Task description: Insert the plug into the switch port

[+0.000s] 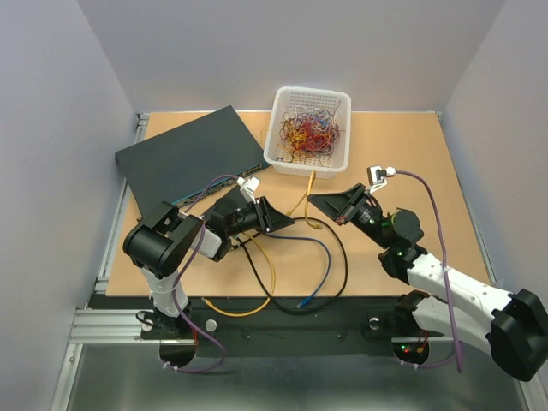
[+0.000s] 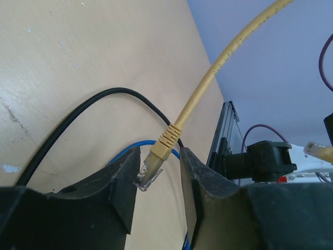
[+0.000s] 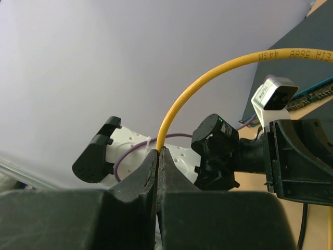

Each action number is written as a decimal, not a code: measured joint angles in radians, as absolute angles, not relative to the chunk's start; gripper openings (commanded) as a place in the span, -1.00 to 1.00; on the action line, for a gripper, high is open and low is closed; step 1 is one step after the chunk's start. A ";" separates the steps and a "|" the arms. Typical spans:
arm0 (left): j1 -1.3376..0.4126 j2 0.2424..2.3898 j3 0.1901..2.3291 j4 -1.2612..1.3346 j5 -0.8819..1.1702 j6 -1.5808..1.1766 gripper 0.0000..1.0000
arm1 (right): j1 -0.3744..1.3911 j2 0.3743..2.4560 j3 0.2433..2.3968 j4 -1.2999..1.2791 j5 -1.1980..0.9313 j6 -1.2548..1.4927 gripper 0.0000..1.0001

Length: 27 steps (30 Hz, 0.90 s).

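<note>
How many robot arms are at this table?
2. The left arm bends in from the near left corner; the right arm stretches in from the near right. None looks hidden.

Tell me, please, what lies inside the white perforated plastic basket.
A tangle of thin red, yellow and purple strands lies in the basket, covering most of its floor and anything underneath.

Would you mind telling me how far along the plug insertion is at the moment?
Done: the right pincer is shut on the yellow cable, holding it up. In hand: the plug sits between the left pincer's jaws, which stand apart and have not yet clamped it. Left: gripping the plug, carrying it to the switch port, which I cannot make out here, and pushing it in.
</note>
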State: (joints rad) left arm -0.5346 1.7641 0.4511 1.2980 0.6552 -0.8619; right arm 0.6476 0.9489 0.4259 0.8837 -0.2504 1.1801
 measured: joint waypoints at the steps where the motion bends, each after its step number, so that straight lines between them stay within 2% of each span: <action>1: -0.535 1.764 0.451 1.298 0.657 -0.863 -0.24 | 0.648 0.958 0.426 0.884 -0.253 1.184 -0.99; 9: -0.535 1.753 0.451 1.297 0.673 -0.879 -0.98 | 0.648 0.965 0.417 0.883 -0.262 1.190 -0.99; 11: -0.535 1.730 0.451 1.292 0.673 -0.878 -1.00 | 0.648 0.942 0.402 0.874 -0.262 1.176 -0.99; 13: -0.535 1.679 0.451 1.288 0.666 -0.863 -1.00 | 0.648 0.897 0.395 0.835 -0.262 1.138 -0.74; 14: -0.535 1.647 0.451 1.282 0.661 -0.847 -1.00 | 0.648 0.869 0.406 0.780 -0.257 1.090 -0.51; 15: -0.535 1.612 0.451 1.273 0.652 -0.823 -1.00 | 0.648 0.840 0.429 0.714 -0.249 1.036 -0.07; 17: -0.535 1.517 0.459 1.202 0.614 -0.768 -1.00 | 0.648 0.783 0.522 0.509 -0.205 0.891 0.37; 20: -0.535 1.406 0.505 1.002 0.521 -0.681 -1.00 | 0.649 0.717 0.648 0.293 -0.089 0.731 0.53; 23: -0.535 1.364 0.547 0.828 0.440 -0.617 -1.00 | 0.648 0.640 0.716 0.187 -0.005 0.612 0.54; 27: -0.535 1.352 0.534 0.653 0.380 -0.574 -1.00 | 0.648 0.575 0.752 0.124 -0.003 0.485 0.56</action>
